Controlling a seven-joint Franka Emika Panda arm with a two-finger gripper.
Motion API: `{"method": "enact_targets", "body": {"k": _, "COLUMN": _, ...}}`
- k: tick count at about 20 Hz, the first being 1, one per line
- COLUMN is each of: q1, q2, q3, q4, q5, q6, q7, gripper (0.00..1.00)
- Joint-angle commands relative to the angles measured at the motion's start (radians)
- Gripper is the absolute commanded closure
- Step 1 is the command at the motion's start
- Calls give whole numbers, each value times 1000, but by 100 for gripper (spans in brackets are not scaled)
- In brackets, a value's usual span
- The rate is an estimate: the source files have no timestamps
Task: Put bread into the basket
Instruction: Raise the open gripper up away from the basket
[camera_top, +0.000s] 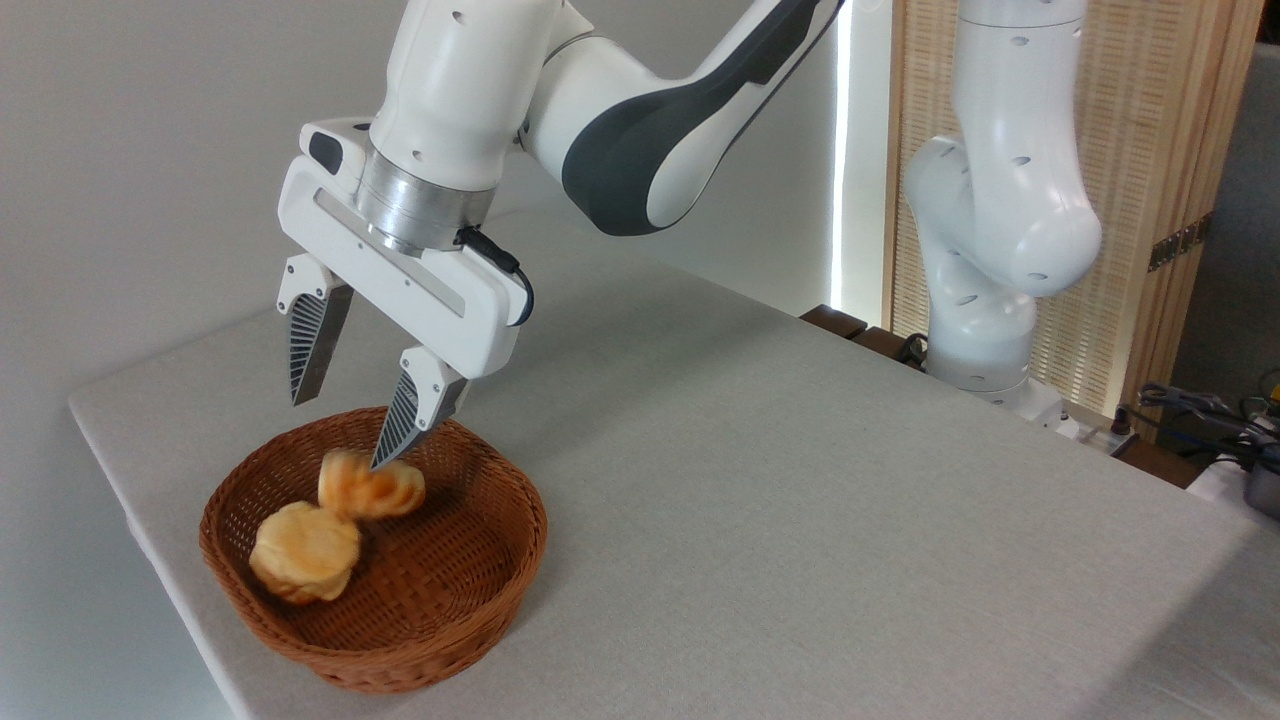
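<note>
The gripper (345, 430) hangs over the back of the wicker basket (440, 640) with its jaws spread wide and nothing between them, the left finger (310, 350) higher than the right finger (410, 415). The bread (372, 486), a ridged golden-orange pastry slightly blurred, is dropping into the basket just below the tip of the right finger; whether the tip touches it cannot be told. A rounder pale-golden bun (303, 551) sits in the basket below and to the left of the jaws, just beside the bread, on the grey-clothed table (800, 480).
</note>
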Motion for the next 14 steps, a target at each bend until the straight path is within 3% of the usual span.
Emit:
{"method": "enact_targets", "body": {"k": 1, "q1": -4, "q2": 3, "q3": 9, "q4": 17, "q5": -4, "q6": 1, "q7": -6, "gripper": 0}}
{"method": "enact_targets", "body": {"k": 3, "q1": -4, "q2": -3, "q3": 6, "q4": 18, "q5": 27, "q6": -22, "q7": -9, "gripper": 0}}
{"method": "enact_targets", "body": {"k": 5, "q1": -4, "q2": -16, "q3": -1, "q4": 35, "q5": 103, "q6": -77, "q7": -11, "gripper": 0}}
{"method": "enact_targets", "body": {"k": 9, "q1": -6, "q2": -14, "q3": -5, "q4": 151, "q5": 246, "q6": -315, "q7": -11, "gripper": 0}}
{"method": "enact_targets", "body": {"k": 14, "q1": -7, "q2": -14, "q3": -5, "q4": 204, "q5": 323, "q6": -469, "q7": -11, "gripper": 0}}
